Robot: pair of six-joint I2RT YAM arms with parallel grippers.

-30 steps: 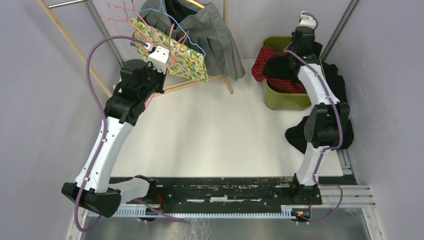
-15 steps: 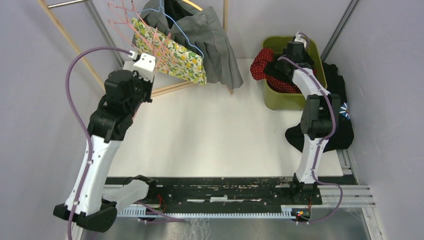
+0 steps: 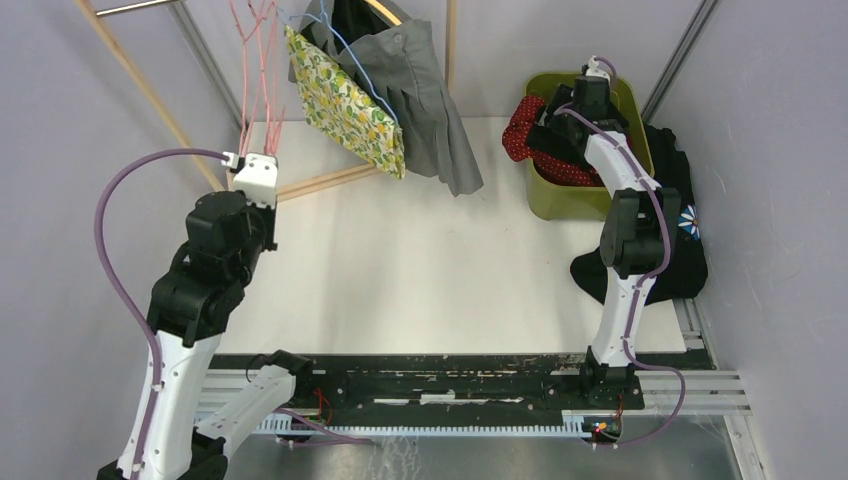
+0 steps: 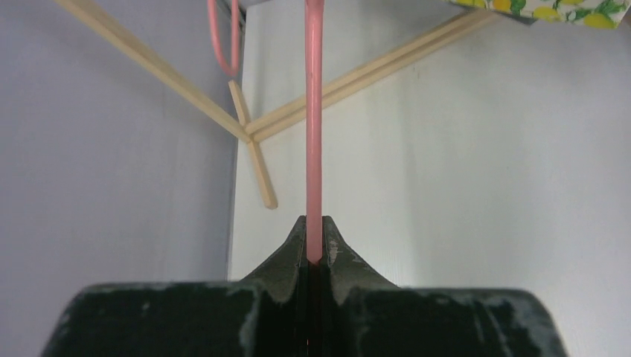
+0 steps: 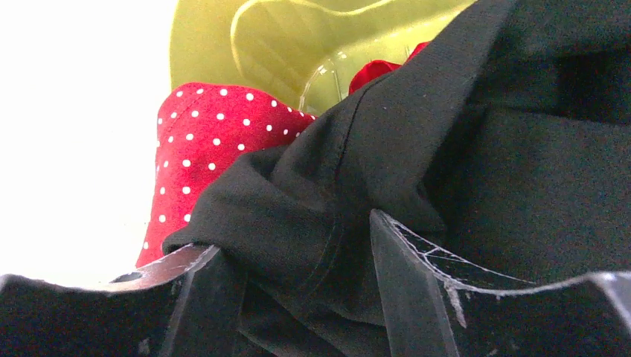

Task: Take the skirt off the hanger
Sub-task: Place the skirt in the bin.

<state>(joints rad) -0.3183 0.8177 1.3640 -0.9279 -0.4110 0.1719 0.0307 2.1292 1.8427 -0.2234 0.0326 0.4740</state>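
- Left fingers (image 4: 289, 251) clamped on pink hanger (image 4: 314, 134). Since a second ago, arm has pulled back from upper left to left middle of overhead frame, hanger drawn down after it.
- Lemon-print skirt (image 3: 345, 105) has swung to upper centre, hanging beside grey skirt (image 3: 430, 95).
- Right fingers (image 5: 417, 260) now spread apart, black garment (image 5: 476, 149) bunched between them, over green bin (image 3: 565, 205).

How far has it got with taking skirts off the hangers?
Done: a black garment and a red polka-dot garment lie in the green bin. In hand: the right tool stands open over the black garment, and the left tool is shut on a pink hanger. Left: the lemon-print skirt and the grey skirt still hang on the rack.
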